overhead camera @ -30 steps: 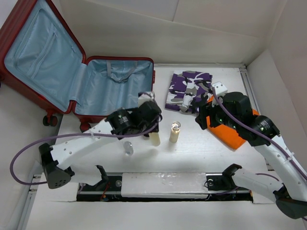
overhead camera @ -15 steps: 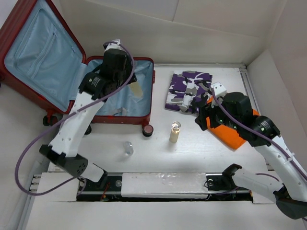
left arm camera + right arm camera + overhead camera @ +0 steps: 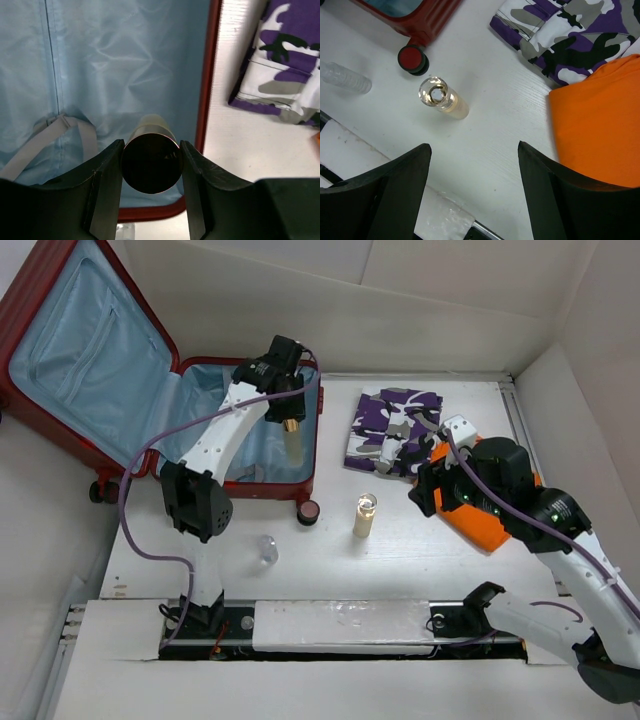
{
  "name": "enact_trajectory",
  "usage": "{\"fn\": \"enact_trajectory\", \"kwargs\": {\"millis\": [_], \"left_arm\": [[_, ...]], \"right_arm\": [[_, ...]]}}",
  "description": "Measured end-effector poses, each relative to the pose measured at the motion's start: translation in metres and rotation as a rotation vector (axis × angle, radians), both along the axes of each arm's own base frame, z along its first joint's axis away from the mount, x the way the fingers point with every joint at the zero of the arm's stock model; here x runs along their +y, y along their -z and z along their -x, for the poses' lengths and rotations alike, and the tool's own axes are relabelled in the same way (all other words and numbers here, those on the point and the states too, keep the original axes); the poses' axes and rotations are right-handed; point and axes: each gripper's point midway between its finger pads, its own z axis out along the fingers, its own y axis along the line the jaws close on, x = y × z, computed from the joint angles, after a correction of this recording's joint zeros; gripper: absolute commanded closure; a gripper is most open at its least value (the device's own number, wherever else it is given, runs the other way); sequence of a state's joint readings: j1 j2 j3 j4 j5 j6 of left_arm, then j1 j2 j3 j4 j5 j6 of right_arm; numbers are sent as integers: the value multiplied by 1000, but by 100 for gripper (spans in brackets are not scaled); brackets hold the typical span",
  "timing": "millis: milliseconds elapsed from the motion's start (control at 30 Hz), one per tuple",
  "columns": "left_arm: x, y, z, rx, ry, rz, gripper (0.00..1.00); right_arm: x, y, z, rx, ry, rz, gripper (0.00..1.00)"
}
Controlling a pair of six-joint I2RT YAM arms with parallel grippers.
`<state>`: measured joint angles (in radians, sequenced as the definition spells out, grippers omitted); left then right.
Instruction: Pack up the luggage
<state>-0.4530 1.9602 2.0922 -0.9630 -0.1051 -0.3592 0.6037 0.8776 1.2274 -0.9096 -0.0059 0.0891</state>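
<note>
Gaping luggage point(image 3: 110, 370): lying open at the far left of the bench point(image 3: 400, 570), lid half leaning up and back, base half resting flat with pale blue lining facing upward, one dark wheel point(image 3: 309, 511) pointing toward the near edge.
Left jaws: clamping on the dark cap end of a pale bottle point(image 3: 293, 447), hanging it downward over the base half, just inside the red rim point(image 3: 206, 100) on the right side.
Lining detail: showing a grey strap point(image 3: 55, 132) lying slack to the left of the held bottle.
Right jaws: standing wide apart, gripping nothing, hovering over the bench between a standing bottle point(image 3: 442, 97) and an orange garment point(image 3: 600, 125).
Items waiting: camouflage garment point(image 3: 395, 430) lying folded beside the base half and touching the orange one; small clear bottle point(image 3: 266, 548) standing upright near the front.
Step in hand, as a judgement: appearing to be setting the held bottle into the base half, with the other items not yet packed.
Handling of the luggage, as a judgement: likely behaving as stiff, bulky and too wide for pinching across the body; ribbed shell probably proving smooth and slippery; lining giving softly under anything dropped; lid probably swinging freely on its hinge.
Taking hold, as a judgement: favouring the thin rim edge of the lid for closing, or pushing on the shell instead of gripping it.
</note>
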Motion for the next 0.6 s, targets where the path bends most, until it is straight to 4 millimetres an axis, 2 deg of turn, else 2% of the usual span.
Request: {"fn": "enact_trajectory", "kwargs": {"millis": [200, 433, 500, 600], "left_arm": [[15, 22, -25, 32, -27, -14, 96], [12, 57, -48, 62, -17, -27, 96], [10, 55, -57, 35, -8, -12, 96], [10, 57, -69, 13, -10, 7, 85]], "right_arm": [[2, 1, 2, 4, -10, 1, 24], [5, 7, -1, 26, -14, 17, 24], [6, 11, -3, 38, -13, 26, 24], [8, 16, -7, 57, -8, 42, 24]]}}
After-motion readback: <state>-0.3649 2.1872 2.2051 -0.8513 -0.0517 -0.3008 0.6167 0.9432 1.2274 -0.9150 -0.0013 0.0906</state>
